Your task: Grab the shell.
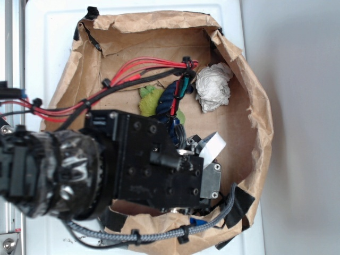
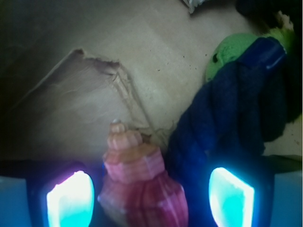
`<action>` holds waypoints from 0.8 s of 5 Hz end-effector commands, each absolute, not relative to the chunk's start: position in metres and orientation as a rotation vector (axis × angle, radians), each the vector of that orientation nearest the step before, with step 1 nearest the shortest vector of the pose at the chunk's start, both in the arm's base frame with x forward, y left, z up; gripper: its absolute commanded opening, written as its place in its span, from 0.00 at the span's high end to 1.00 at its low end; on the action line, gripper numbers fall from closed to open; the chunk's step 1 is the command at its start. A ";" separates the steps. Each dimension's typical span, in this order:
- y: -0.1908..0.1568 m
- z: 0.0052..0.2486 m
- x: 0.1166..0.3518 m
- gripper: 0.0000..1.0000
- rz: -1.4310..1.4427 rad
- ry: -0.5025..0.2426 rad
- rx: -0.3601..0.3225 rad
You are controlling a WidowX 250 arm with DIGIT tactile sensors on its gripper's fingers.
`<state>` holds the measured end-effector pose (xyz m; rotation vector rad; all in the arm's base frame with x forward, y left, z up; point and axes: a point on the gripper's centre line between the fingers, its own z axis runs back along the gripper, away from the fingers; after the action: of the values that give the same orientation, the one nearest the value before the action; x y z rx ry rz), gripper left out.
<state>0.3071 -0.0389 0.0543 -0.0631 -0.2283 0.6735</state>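
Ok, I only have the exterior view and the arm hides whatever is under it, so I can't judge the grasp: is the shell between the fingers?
Observer: Yes. In the wrist view the shell sits between the open fingers, with its spire pointing away from the camera.
Operator: Anything else in that gap?
Observer: The navy rope lies against one side of the shell, next to the other finger. It might get pinched too.
Operator: Are the pads touching the shell?
Observer: Neither appears to; a dark gap shows beside each.
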 end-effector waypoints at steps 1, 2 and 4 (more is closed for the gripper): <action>-0.042 0.055 0.320 0.26 0.617 -0.328 -0.041; -0.041 0.058 0.317 1.00 0.620 -0.342 -0.044; -0.036 0.075 0.308 1.00 0.620 -0.333 -0.069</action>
<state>0.3031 -0.0389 0.0523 -0.0392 -0.2784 0.6263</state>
